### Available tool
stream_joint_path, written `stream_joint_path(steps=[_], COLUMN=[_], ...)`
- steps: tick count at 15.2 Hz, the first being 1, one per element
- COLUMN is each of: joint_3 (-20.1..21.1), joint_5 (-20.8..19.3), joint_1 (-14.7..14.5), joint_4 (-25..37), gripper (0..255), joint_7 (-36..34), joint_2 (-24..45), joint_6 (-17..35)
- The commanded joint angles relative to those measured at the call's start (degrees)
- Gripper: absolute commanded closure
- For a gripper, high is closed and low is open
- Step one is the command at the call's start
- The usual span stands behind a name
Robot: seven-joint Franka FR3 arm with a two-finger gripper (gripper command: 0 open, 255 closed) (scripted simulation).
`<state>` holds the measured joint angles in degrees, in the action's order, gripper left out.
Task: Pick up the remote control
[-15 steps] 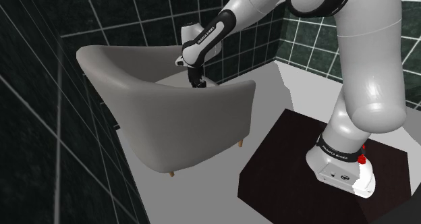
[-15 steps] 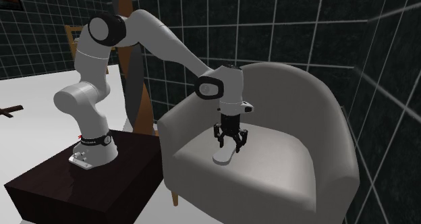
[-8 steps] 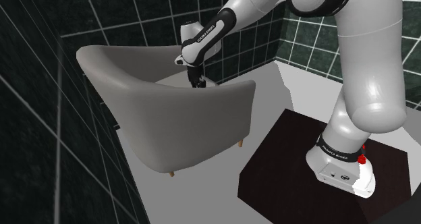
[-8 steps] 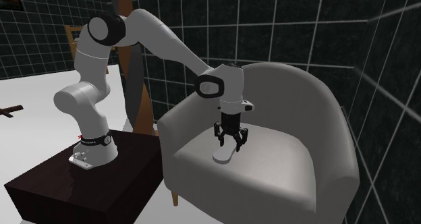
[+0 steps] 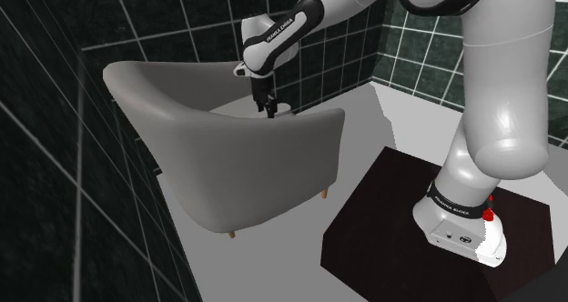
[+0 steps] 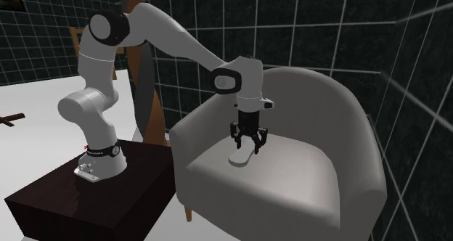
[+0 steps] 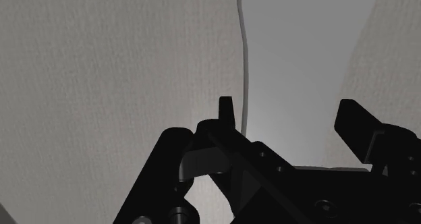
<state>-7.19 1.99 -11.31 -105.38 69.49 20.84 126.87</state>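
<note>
Fingers [image 6: 259,140] clamped on the upper end of the white remote control [image 6: 241,158], one pad each side. In the wrist view they stand apart with a pale smooth strip between them, probably the remote's body, can't say for sure

Gripper [image 6: 248,148] points straight down over the front part of the armchair's seat cushion [image 6: 298,170]

Change: within the last second the gripper has risen and the remote rose with it. A second ago its lower end lay on the cushion; now it hangs under the fingers, a bit slanted, lower end just clear of the cushion. Sideways position over the armchair [image 6: 341,131] looks about the same, so the move is nearly pure lift

Shoulder view: gripper tip sits just above the armchair's near wall, higher against it than before

Arm [image 6: 174,47] reaches from the dark box stand [image 6: 43,203] beside the armchair, over its armrest. Dark tiled wall [image 6: 327,29] behind the armchair's back

Judgement: grasp is holding and the lift has begun, so the pick is nearly done and only needs more clearance above the cushion. The hold is near one end, not the middle, so the hanging part could swing or slip if the rise is quick
</note>
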Motion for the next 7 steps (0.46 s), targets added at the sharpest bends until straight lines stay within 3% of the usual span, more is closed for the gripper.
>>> stream_joint_path(steps=[1, 7], joint_3=[-0.1, -0.1], joint_5=[-0.1, -0.3], joint_1=[0.0, -0.1], joint_4=[0.7, 2.0], gripper=[255, 255], joint_7=[-0.1, -0.2], joint_2=[-0.7, -2.2], joint_6=[-1.4, -4.1])
